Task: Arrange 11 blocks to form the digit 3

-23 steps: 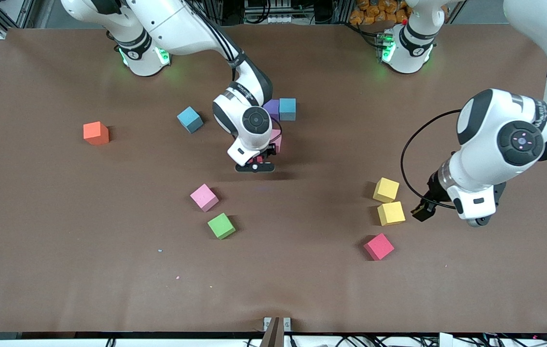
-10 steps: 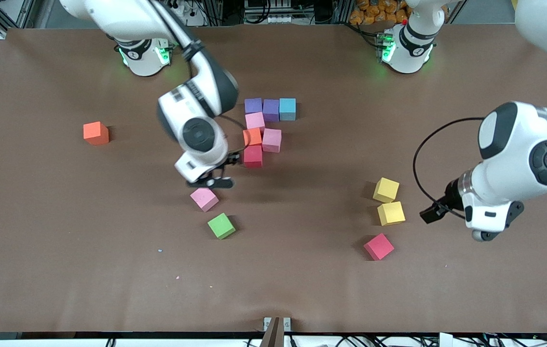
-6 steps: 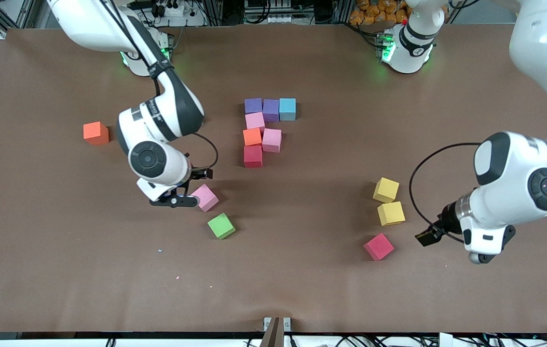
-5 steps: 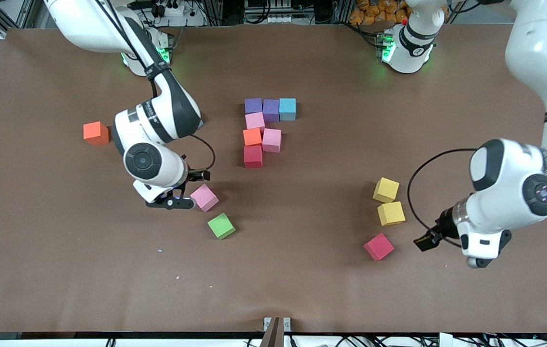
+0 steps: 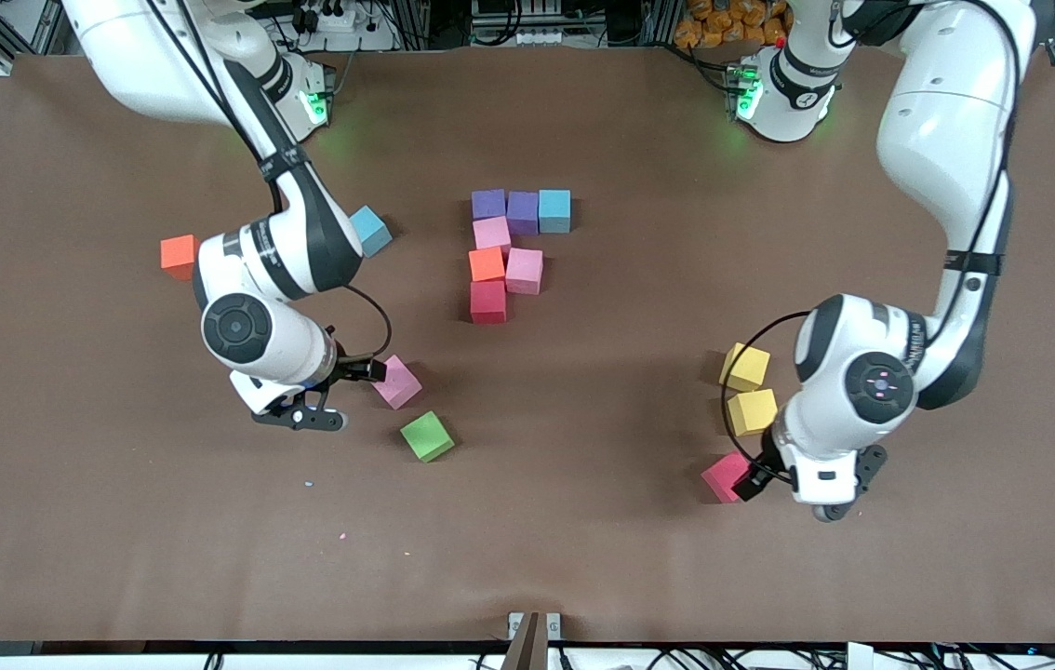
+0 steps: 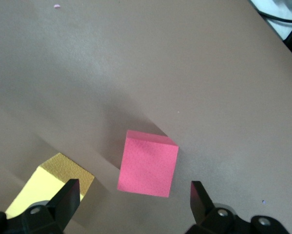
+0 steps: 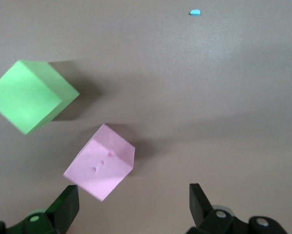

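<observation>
Since the earlier frames you'd swung both arms off the build: the right gripper [image 5: 362, 370] moved in beside the loose pink block [image 5: 396, 381], fingers spread w/ the cube just ahead of them, and the left gripper [image 5: 751, 484] dropped onto the loose red block [image 5: 726, 476], also spread, cube betw. its fingers. Step looked like approach-to-grasp, seven blocks placed in the partial digit 3 [image 5: 507, 253]. Next called for squaring to each tilted cube, then closing. The brown table [image 5: 583, 540] was matte; racks and cables stood at the robots' end.
</observation>
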`<act>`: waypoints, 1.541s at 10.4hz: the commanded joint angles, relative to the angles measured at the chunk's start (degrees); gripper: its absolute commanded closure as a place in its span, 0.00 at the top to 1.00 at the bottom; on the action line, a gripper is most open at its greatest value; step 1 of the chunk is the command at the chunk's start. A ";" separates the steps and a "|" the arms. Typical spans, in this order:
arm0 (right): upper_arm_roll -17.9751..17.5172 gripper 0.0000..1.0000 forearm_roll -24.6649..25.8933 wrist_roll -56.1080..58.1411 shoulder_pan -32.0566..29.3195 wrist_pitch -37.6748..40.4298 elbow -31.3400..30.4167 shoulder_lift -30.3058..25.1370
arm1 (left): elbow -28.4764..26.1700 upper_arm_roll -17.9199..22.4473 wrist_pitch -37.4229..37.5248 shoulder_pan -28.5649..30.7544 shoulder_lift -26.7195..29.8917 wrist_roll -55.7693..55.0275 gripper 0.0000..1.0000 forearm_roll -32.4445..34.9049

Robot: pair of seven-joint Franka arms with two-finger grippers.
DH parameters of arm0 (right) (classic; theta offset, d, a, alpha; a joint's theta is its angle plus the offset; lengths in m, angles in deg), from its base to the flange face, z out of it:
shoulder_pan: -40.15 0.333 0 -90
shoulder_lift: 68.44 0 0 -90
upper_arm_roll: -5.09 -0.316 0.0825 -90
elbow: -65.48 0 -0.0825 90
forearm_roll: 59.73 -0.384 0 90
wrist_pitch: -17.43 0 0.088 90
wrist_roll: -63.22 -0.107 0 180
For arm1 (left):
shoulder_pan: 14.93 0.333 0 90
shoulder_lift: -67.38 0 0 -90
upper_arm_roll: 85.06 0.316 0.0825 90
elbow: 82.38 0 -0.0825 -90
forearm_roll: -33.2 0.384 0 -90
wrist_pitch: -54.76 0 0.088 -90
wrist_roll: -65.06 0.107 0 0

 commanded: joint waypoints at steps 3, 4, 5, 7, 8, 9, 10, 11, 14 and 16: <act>-0.70 1.00 -0.45 -1.01 -2.27 -7.33 -0.04 2.73 | 1.74 0.84 -4.21 -1.29 -3.94 -0.80 1.00 -1.14; -0.70 1.00 -0.45 -1.62 -2.27 -8.04 0.05 3.09 | 1.74 0.84 -5.09 -1.56 -4.91 -0.53 1.00 -1.06; -0.70 1.00 -0.36 -1.72 -2.35 -9.27 0.05 3.44 | 1.57 0.93 -5.27 -1.56 -5.18 -0.09 1.00 -0.88; -0.35 1.00 -0.10 -1.72 -2.53 -10.33 0.14 4.06 | 1.30 1.11 -5.27 -1.56 -5.27 1.75 1.00 -0.79; 0.17 1.00 -0.18 -2.41 -2.44 -10.42 0.23 4.14 | 1.30 1.11 -5.18 -1.39 -5.53 2.97 1.00 0.08; 0.27 1.00 0.08 -5.90 -2.27 -10.51 0.31 4.49 | 1.13 1.11 -5.27 -1.39 -5.71 4.29 1.00 0.35; 0.27 1.00 0.08 -8.98 -1.66 -11.47 0.40 5.28 | 0.95 1.11 -5.27 -1.13 -6.15 4.56 1.00 0.44; 0.27 1.00 0.08 -10.84 -1.48 -12.26 0.40 5.64 | 1.04 1.11 -5.27 -1.04 -6.93 4.74 1.00 0.35; 0.09 1.00 -0.89 -26.51 0.72 -10.43 -0.30 6.08 | 0.95 1.81 -5.27 -0.95 -8.08 6.58 0.80 0.44; 0.00 1.00 -1.06 -35.07 0.98 -9.20 -1.96 6.26 | 0.17 1.81 -4.75 -1.04 -7.13 4.06 0.01 -0.09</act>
